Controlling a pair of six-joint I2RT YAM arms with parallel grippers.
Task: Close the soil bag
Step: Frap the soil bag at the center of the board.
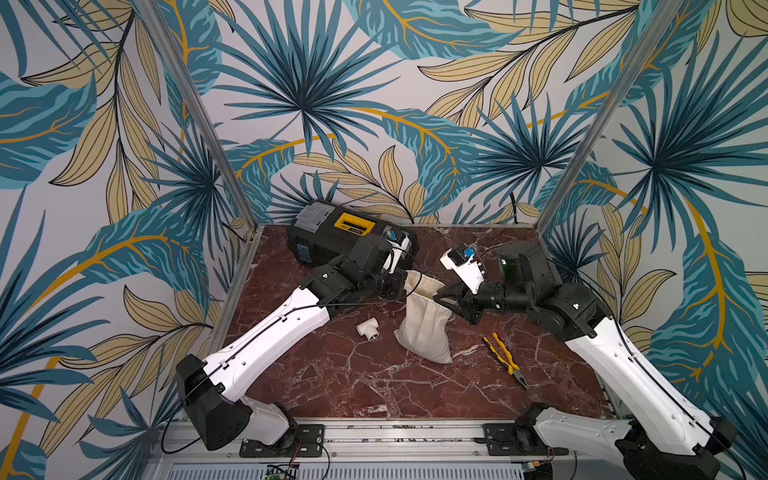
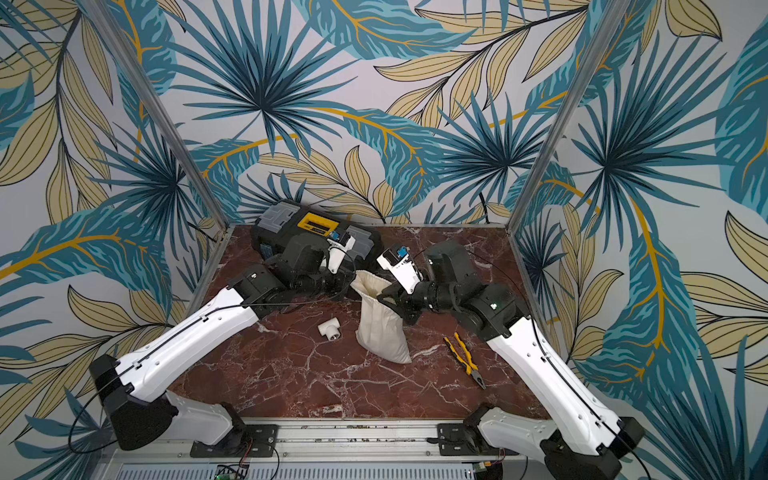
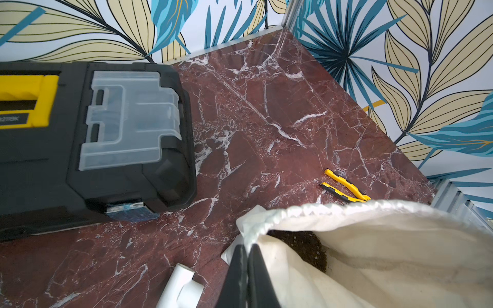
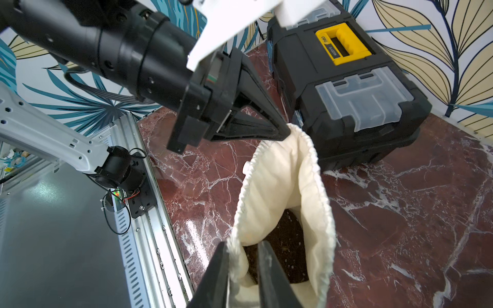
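Observation:
The soil bag (image 1: 424, 328) is a cream cloth sack standing mid-table in both top views (image 2: 380, 328), its mouth wide and dark soil (image 4: 285, 240) showing inside. My left gripper (image 1: 405, 282) reaches in from the left and is shut on the far side of the bag's gathered rim (image 3: 256, 226), the fingers (image 3: 237, 266) pressed together on the cloth. My right gripper (image 4: 244, 245) is at the opposite side of the mouth. Its jaws stand slightly apart astride the rim, one finger outside the cloth and one (image 4: 266, 261) inside. The cord is not clearly visible.
A black and yellow toolbox (image 1: 345, 237) lies at the back left, just behind the bag. A white pipe tee (image 1: 368, 329) lies left of the bag, and yellow pliers (image 1: 505, 359) lie to its right. Patterned walls and metal posts enclose the marble table (image 1: 374, 395).

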